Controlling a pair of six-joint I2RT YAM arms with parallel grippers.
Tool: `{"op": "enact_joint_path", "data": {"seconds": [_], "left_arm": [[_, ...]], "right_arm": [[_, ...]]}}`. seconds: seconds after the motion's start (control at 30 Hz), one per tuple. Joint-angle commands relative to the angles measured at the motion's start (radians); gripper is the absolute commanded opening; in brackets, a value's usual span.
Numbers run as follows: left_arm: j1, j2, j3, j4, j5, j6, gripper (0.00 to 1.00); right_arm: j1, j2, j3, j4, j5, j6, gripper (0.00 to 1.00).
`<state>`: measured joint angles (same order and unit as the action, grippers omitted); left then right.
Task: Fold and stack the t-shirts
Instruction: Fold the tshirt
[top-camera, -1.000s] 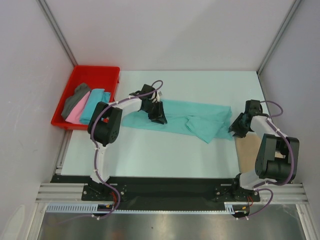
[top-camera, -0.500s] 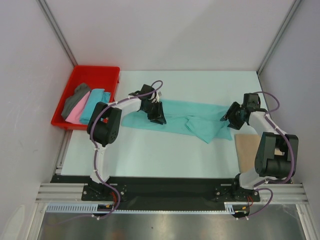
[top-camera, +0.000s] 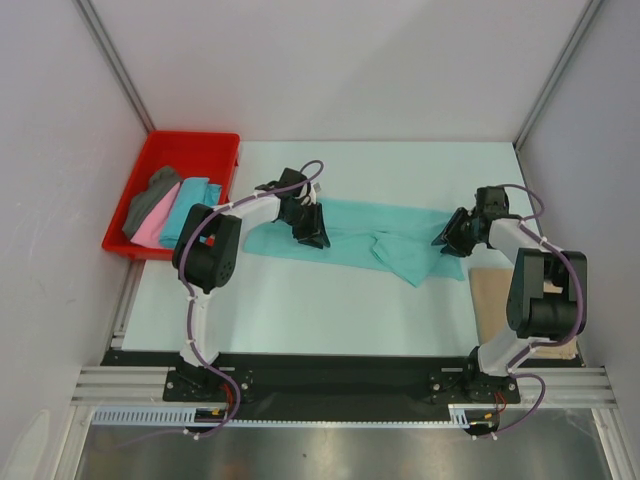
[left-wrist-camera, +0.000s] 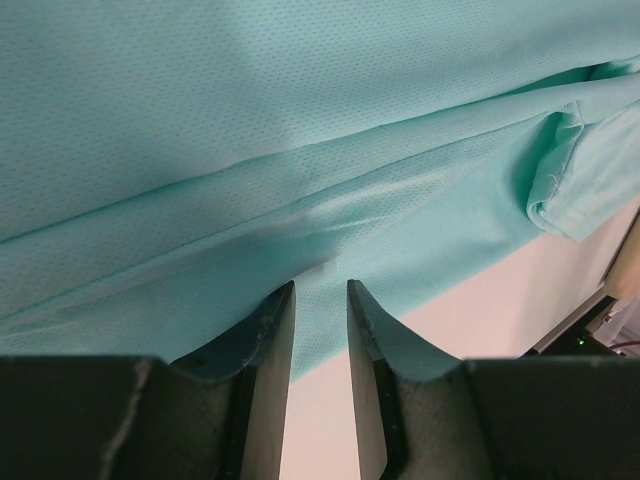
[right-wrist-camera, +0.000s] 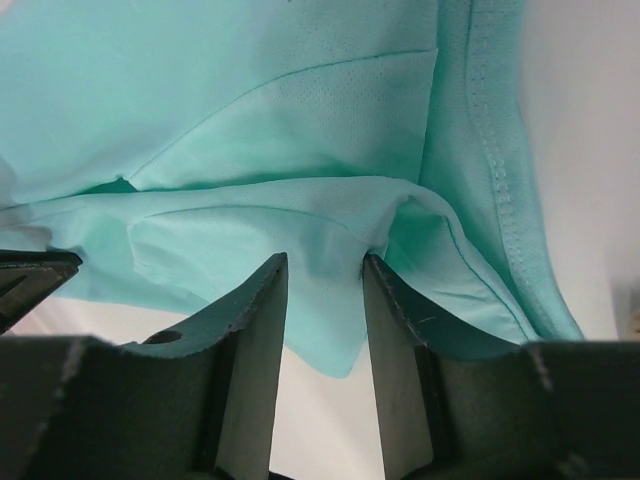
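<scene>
the job is early, by my reckoning. at ten o'clock of the table (top-camera: 330, 310) the red tray (top-camera: 195, 136) holds the dark grey t-shirt (top-camera: 150, 198), the pink t-shirt (top-camera: 150, 230) and the turquoise t-shirt (top-camera: 190, 205), lying side by side and overlapping. from the top view i cannot say how tidily they are folded.

across the middle, running from about nine o'clock toward three, lies the mint green t-shirt (top-camera: 385, 235). it is drawn out into a long band, flat on its left half and rumpled, with a flap doubled over, toward the right. no clean fold is made in it yet, so i judge this is the shirt in hand.

my left gripper (top-camera: 312, 232) sits on its left part. in the wrist view my fingers are drawn close together with the shirt's near edge lying beneath them, and creases run out from the tips.

my right gripper (top-camera: 450, 236) is at the shirt's right end. its fingers straddle a raised fold by the stitched hem, but i cannot tell if they are clamped on it.

at four o'clock, beside my right arm, the tan t-shirt (top-camera: 490, 300) lies flat and alone, perhaps the start of the stack.
</scene>
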<state>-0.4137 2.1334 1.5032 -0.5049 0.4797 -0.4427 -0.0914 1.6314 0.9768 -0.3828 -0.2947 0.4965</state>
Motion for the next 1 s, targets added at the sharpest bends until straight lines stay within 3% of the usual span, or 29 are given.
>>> {"op": "enact_joint_path", "data": {"seconds": [0.0, 0.13, 0.27, 0.53, 0.73, 0.87, 0.97], "left_arm": [[0.007, -0.050, -0.004, -0.007, 0.002, 0.021, 0.33], [0.007, -0.053, -0.012, -0.004, -0.001, 0.021, 0.33], [0.007, -0.059, -0.017, -0.004, -0.004, 0.019, 0.33], [0.015, -0.055, -0.001, -0.010, -0.021, 0.019, 0.33], [0.018, -0.049, -0.011, -0.012, -0.015, 0.019, 0.33], [0.018, -0.047, -0.024, -0.006, -0.016, 0.021, 0.33], [0.016, -0.046, -0.031, -0.003, -0.016, 0.021, 0.33]], "right_arm": [[0.002, 0.030, 0.014, 0.038, -0.009, -0.001, 0.41], [0.002, 0.036, 0.020, 0.010, 0.015, -0.019, 0.40], [0.001, 0.004, 0.010, -0.014, 0.045, -0.042, 0.47], [0.001, 0.035, 0.000, 0.018, 0.017, -0.038, 0.40], [-0.005, 0.035, 0.025, 0.030, 0.040, -0.033, 0.22], [-0.022, 0.025, 0.052, 0.045, 0.071, -0.021, 0.02], [-0.044, 0.030, 0.074, 0.055, 0.071, 0.001, 0.00]]}}
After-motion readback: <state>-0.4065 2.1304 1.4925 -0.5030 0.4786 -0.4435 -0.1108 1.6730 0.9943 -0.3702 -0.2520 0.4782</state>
